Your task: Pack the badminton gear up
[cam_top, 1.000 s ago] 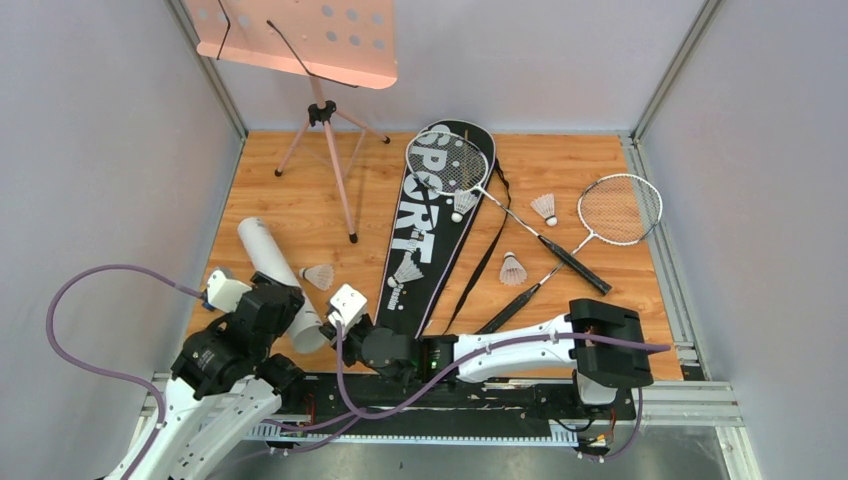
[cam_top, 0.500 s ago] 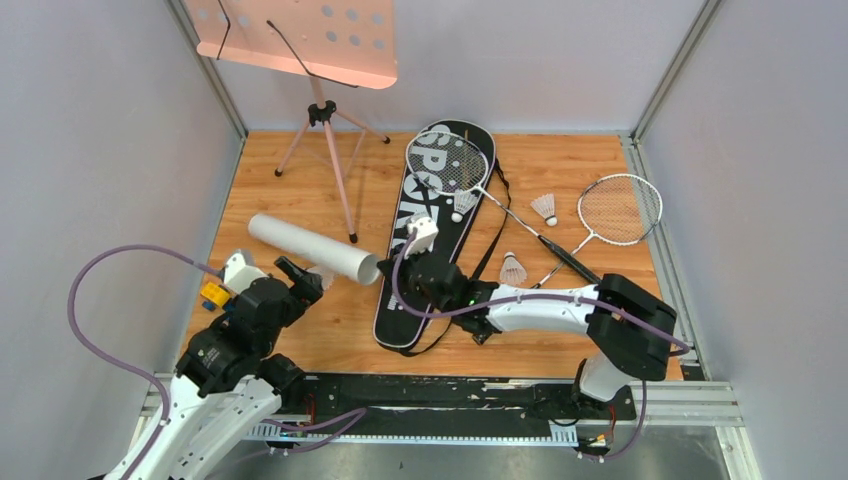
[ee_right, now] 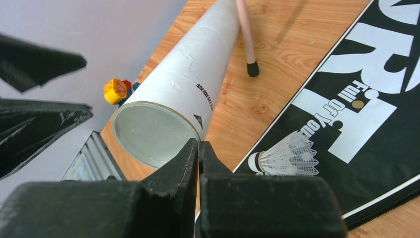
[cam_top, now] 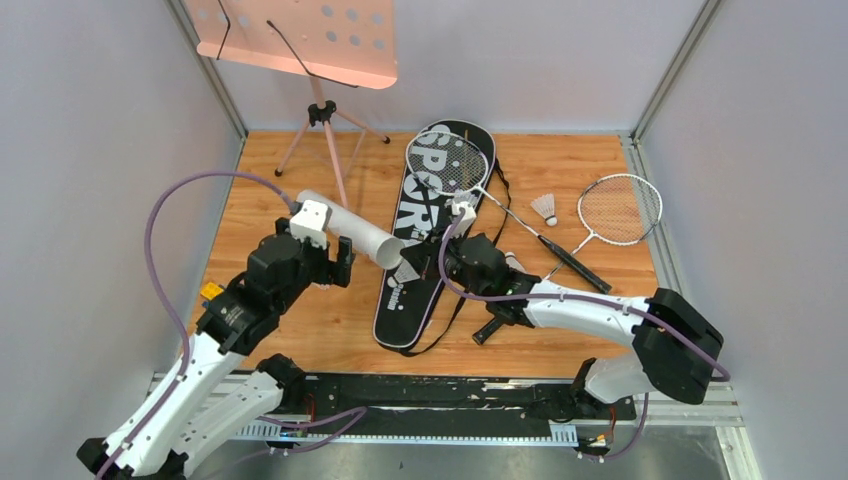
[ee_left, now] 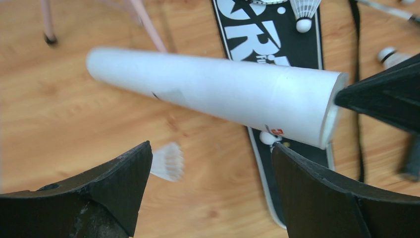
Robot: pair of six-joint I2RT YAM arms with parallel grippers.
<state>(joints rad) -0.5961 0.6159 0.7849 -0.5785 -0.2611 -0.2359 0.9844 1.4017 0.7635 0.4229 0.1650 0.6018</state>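
Observation:
The long white tube (cam_top: 345,226) lies slanted left of the black SPORT bag (cam_top: 398,300), its open end raised. My right gripper (cam_top: 412,254) is shut on the rim of that open end (ee_right: 199,146). My left gripper (cam_top: 343,265) is open and empty, just on the near side of the tube (ee_left: 213,94). One racket head (cam_top: 447,162) rests on the bag, the other racket (cam_top: 619,208) lies at the right. Shuttlecocks show on the floor (cam_top: 544,207), on the bag (ee_right: 289,156) and under the left jaws (ee_left: 166,161).
The pink music stand (cam_top: 300,40) stands at the back left, one tripod foot (ee_right: 252,69) close beside the tube. A small yellow and blue toy (cam_top: 211,292) lies by the left wall. Grey walls close in both sides.
My right gripper has carried the tube's open end away from the near edge, up and to the right. My left arm has reached forward to the tube with open jaws.

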